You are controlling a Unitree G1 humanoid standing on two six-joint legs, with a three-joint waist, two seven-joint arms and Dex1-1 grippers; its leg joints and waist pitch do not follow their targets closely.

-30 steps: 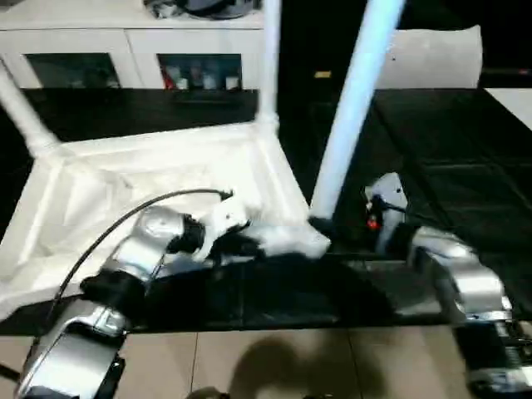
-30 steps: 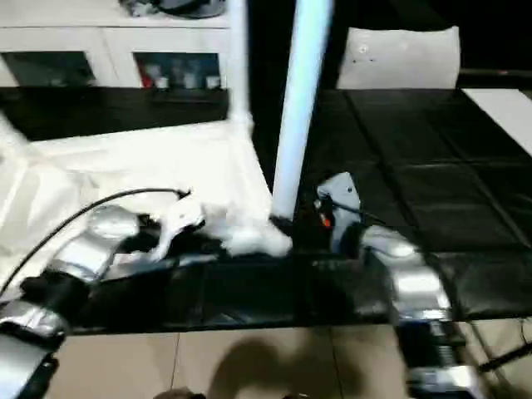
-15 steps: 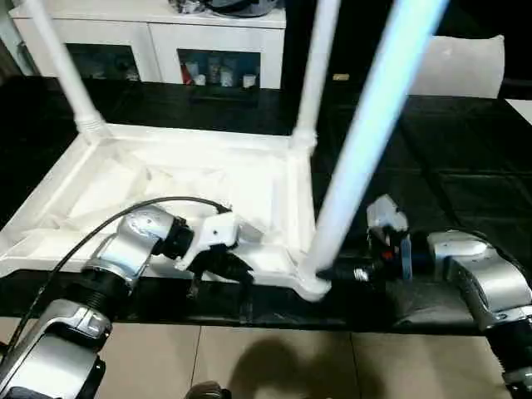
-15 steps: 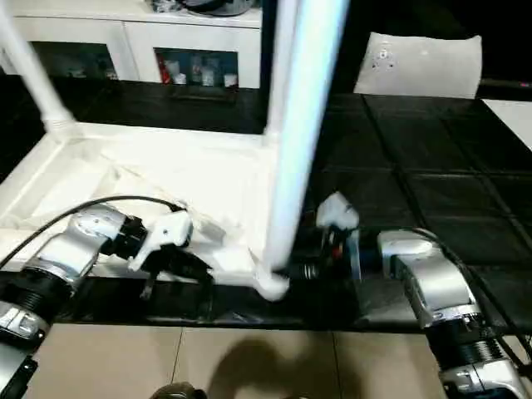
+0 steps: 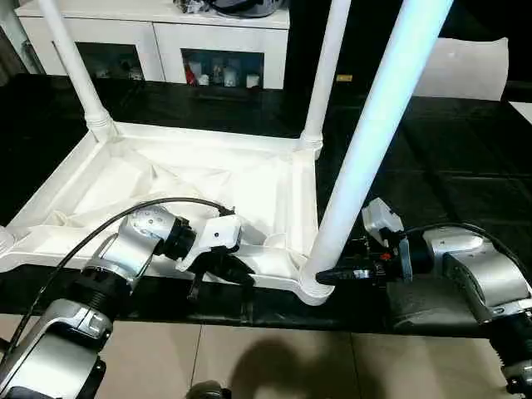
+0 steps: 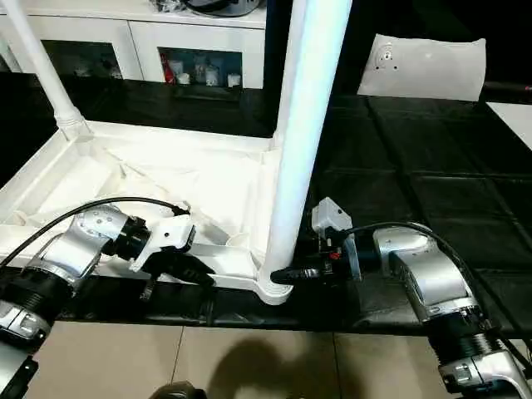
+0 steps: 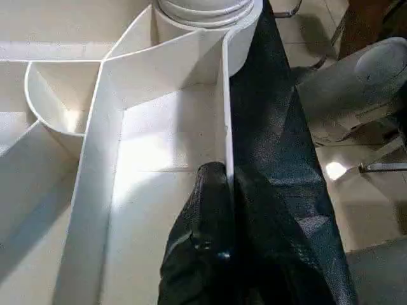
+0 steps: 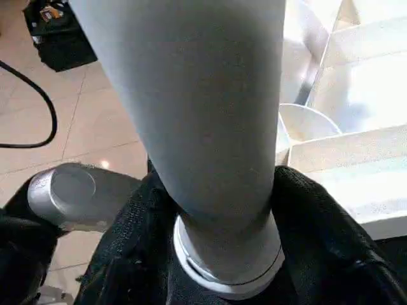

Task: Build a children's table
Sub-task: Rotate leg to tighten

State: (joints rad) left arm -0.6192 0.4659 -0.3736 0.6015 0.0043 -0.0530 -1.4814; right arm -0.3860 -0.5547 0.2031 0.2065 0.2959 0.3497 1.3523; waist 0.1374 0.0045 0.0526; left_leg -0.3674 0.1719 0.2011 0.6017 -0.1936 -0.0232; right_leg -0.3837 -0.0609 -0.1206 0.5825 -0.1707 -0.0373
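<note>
Nearest the robot, at the front edge of the black tiled mat [image 5: 432, 166], the white plastic table top [image 5: 208, 179] lies upside down, ribbed underside facing up, its long axis running left to right. Thin upright ribs divide the underside into shallow compartments, and a round socket sits at each corner.

At the near right corner the nearest leg [image 5: 370, 133], a smooth white tapered tube, stands in its socket with its long axis rising and leaning slightly to the right. The right gripper [image 5: 328, 273] reaches in from the right at the leg's base; its two black fingers sit either side of the tube just above the socket collar, pinching it.

On the near long edge, left of that corner, the left gripper [image 5: 218, 273] pinches the top's thin rim wall, one black finger [image 7: 203, 222] inside the rim and the other outside over the mat.

Farther back, a second leg [image 5: 326, 66] stands at the far right corner and a third leg [image 5: 75, 71] at the far left, both pointing up, the third tilted a little left.

Behind the mat stands a white glass-door cabinet [image 5: 158, 41], and to the right a flat white sheet [image 6: 424, 66] with a small round fitting.
</note>
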